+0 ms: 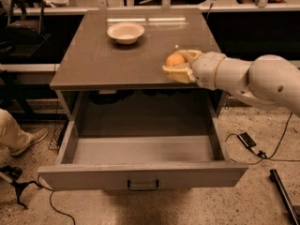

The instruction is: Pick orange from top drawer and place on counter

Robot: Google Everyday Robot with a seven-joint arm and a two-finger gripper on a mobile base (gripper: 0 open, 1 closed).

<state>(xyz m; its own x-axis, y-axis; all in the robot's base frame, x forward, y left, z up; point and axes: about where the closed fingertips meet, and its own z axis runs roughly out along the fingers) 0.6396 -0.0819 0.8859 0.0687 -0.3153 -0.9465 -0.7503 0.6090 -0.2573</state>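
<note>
Clamped in cream two-finger hand (175, 64): small round orange-yellow fruit (175, 59). Poised over glossy grey-brown worktop (126, 62), near front right edge. Raised to place.

gripper (172, 63): above front-right edge of counter (117, 62), hiding underside of orange (175, 59)
arm (262, 78): cut by right edge
trouser leg (11, 131): cut by left edge

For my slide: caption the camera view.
Pincer holds the orange over the counter by its front edge; top drawer open below.
</note>
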